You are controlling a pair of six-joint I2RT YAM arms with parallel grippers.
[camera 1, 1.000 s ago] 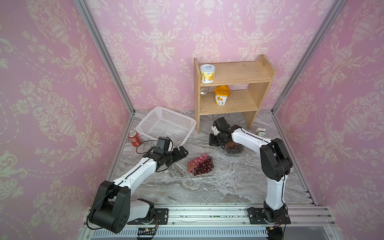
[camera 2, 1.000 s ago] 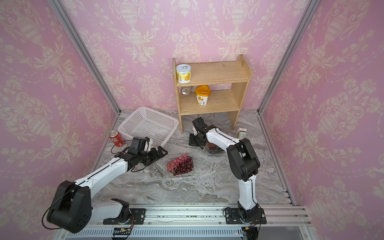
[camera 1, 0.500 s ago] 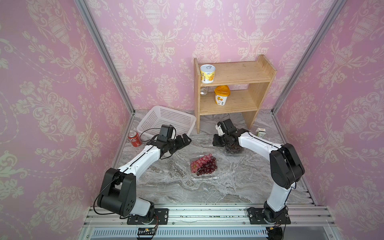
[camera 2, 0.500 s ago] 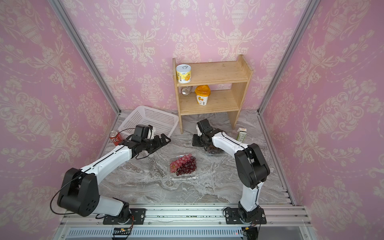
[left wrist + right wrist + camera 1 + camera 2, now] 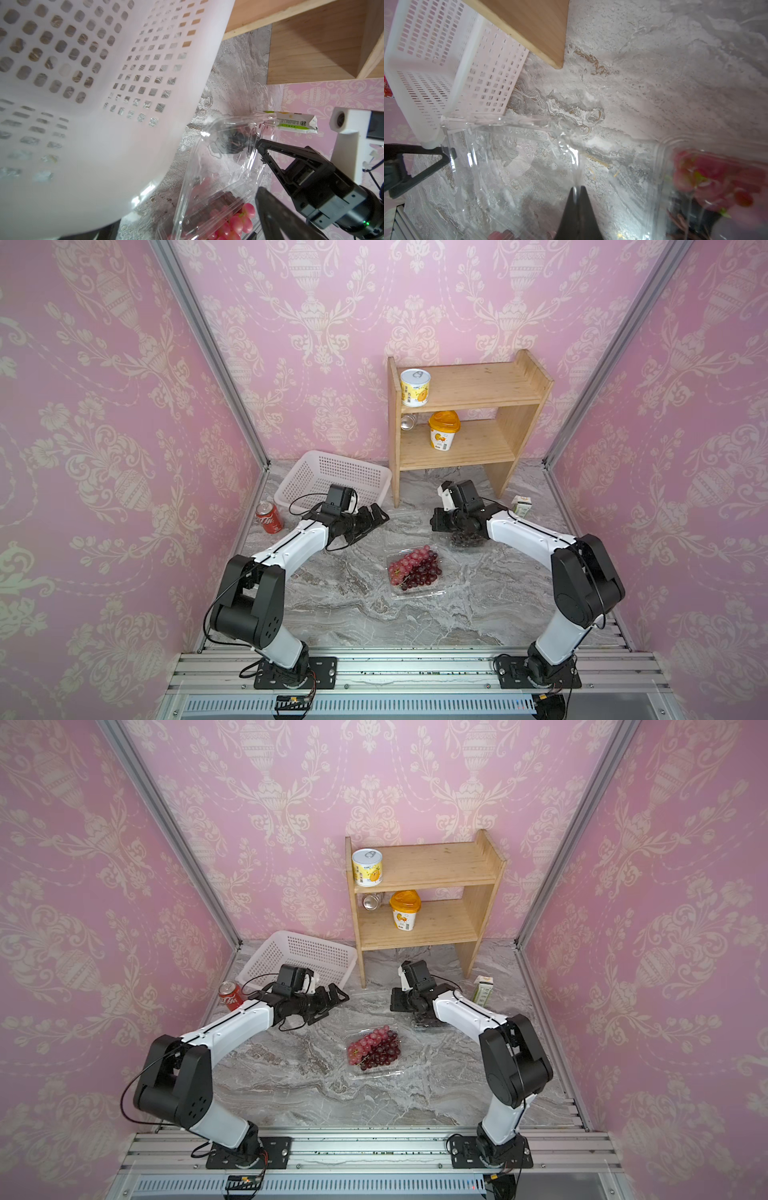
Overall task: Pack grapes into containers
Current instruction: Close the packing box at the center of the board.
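Note:
Light red grapes (image 5: 415, 570) lie in a clear container (image 5: 419, 595) at mid-table, its lid (image 5: 512, 145) raised toward the back. My right gripper (image 5: 577, 188) is shut on that lid's edge; in both top views it (image 5: 435, 524) hangs just behind the box. Dark grapes (image 5: 465, 537) fill a second clear container (image 5: 478, 545) under my right forearm. My left gripper (image 5: 376, 519) is open and holds nothing, just left of the lid by the basket's front corner. In the left wrist view one finger (image 5: 274, 216) shows beside the pink grapes (image 5: 239, 220).
A white perforated basket (image 5: 336, 479) sits at the back left, near the wall. A wooden shelf (image 5: 469, 448) with two yellow-labelled tubs (image 5: 414, 387) stands behind. A red cola can (image 5: 269, 517) is at the left wall, a small carton (image 5: 521, 506) at the right.
My left gripper has swung back from the front toward the basket, staying open. The right gripper stayed shut, shifting slightly; the red grapes' box slid a little right.

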